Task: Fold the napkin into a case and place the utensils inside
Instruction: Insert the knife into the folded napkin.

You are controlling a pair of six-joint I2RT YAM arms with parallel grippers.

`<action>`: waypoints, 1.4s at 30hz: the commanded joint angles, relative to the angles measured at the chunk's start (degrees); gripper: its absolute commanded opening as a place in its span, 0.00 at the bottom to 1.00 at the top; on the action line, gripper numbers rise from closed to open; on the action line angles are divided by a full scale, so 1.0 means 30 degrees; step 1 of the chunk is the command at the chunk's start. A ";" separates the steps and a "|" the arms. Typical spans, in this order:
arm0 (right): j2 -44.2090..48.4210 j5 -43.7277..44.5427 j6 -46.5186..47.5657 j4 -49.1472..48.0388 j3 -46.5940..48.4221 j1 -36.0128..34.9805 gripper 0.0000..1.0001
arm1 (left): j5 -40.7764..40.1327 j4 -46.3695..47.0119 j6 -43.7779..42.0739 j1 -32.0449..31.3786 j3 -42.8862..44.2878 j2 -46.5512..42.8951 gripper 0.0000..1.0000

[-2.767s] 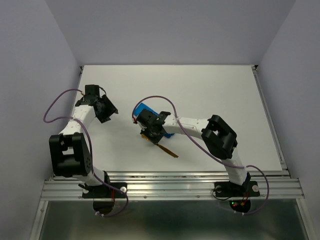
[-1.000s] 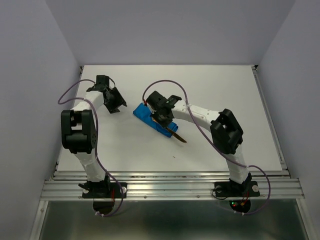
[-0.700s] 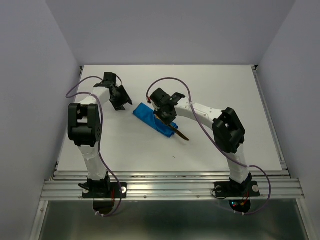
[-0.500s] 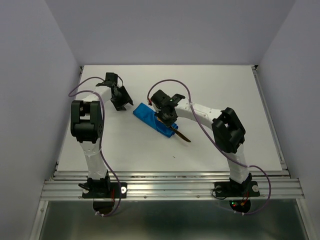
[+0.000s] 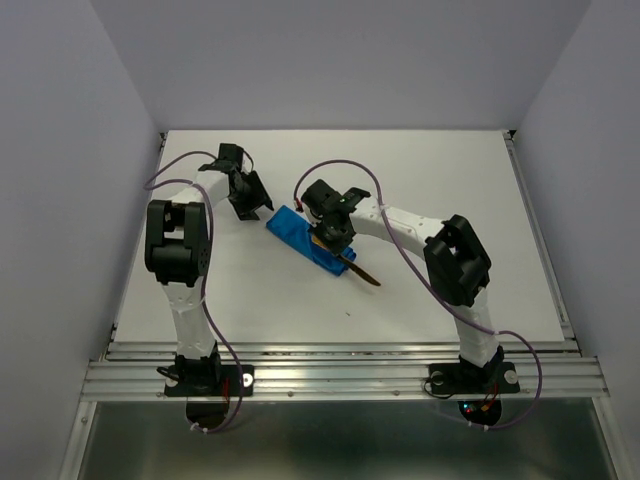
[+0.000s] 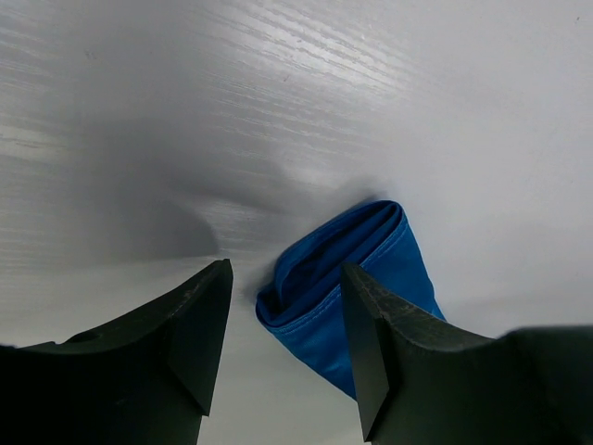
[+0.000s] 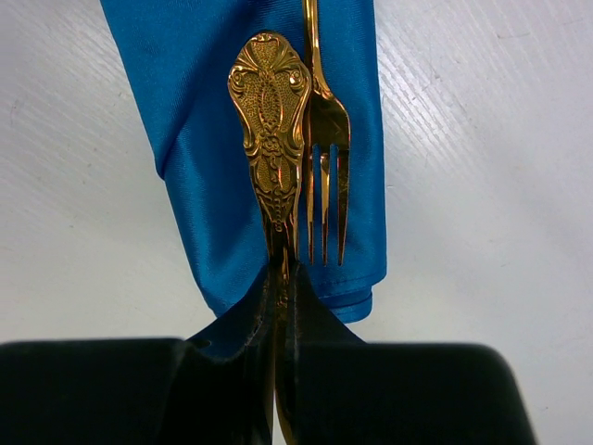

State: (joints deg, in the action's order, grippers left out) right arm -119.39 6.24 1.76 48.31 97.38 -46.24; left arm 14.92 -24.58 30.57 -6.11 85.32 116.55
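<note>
In the right wrist view, the blue cloth case is cut off by the top edge, as is the handle of the gold fork lying on it. The lower end of the ornate-handled utensil is buried between the clamped fingers of the right pincer, but the utensil is a knife. In the left wrist view, one end of the case is hidden behind a finger of the left pincer. From above, the knife's blade can be seen past the right pincer.
</note>
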 commanded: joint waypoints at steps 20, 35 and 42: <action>-0.0689 -0.0293 -0.0235 0.1501 0.2166 -0.0408 0.01 | 0.0564 -0.0011 -0.0228 -0.0483 0.0623 0.0261 0.61; -0.1190 0.0322 -0.0410 0.1503 0.2051 -0.0408 0.01 | 0.0652 0.0019 -0.0257 -0.0512 0.0477 0.0319 0.61; -0.0779 0.0615 -0.0498 0.1561 0.1319 -0.0408 0.01 | 0.0711 0.0106 -0.0257 -0.0512 0.0505 0.0319 0.61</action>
State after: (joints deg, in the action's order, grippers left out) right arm -124.31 6.81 0.97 52.47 102.39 -46.96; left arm 16.25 -24.49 30.57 -7.42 85.32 117.69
